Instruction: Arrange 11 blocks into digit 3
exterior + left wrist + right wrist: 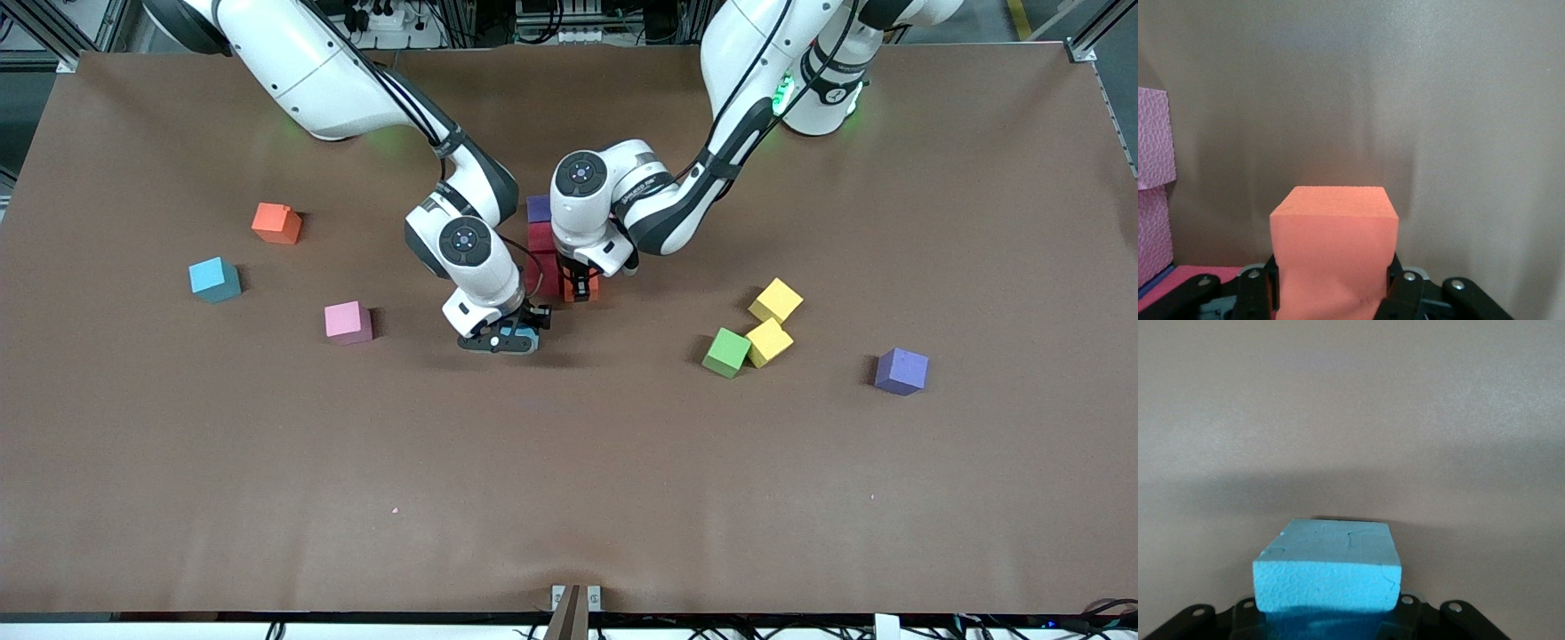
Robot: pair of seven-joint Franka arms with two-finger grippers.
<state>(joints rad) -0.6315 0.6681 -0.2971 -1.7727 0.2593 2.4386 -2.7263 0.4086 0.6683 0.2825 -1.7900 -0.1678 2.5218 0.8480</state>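
Observation:
My left gripper point(579, 286) point(1333, 288) is shut on an orange block point(1333, 243) point(590, 288), low beside a short column of a purple block point(538, 208) and red blocks point(540, 242). My right gripper point(505, 339) point(1328, 613) is shut on a light blue block point(1328, 568) point(514, 335), low over bare table close to that column. Loose on the table lie another orange block point(276, 223), a blue block point(214, 279), a pink block point(348, 322), two yellow blocks point(775, 300) point(768, 342), a green block point(726, 352) and a second purple block point(901, 371).
The brown table point(569, 498) is bare nearer the front camera. The loose blocks sit in two groups, one toward each arm's end. Both forearms crowd the middle over the column, hiding part of it.

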